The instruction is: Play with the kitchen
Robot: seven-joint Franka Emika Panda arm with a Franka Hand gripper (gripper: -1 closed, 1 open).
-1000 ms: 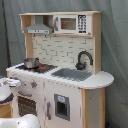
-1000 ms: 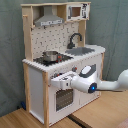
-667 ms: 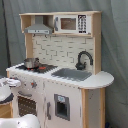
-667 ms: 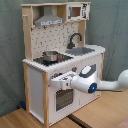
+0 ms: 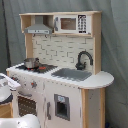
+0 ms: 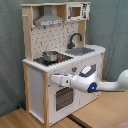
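One tall toy play kitchen of white panels and light wood [image 5: 60,75] [image 6: 62,60] stands against a grey curtain, holding one steel pot [image 5: 31,63] [image 6: 50,56], one black faucet [image 5: 83,59] [image 6: 75,39] and one microwave [image 5: 73,23] [image 6: 76,11]. Nothing has shifted since earlier. Both exterior views show the white gripper [image 6: 54,80] at the oven front; I cannot tell how its jaws stand.

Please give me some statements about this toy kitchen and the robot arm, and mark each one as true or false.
1. A steel pot stands on the stovetop. True.
2. The microwave sits below the sink. False: it is at the top, beside the range hood.
3. The faucet is black. True.
4. The gripper is inside the sink. False: in the second exterior view it is in front of the kitchen, just above the oven door.
5. The pot lies on the floor. False: it is on the stovetop.
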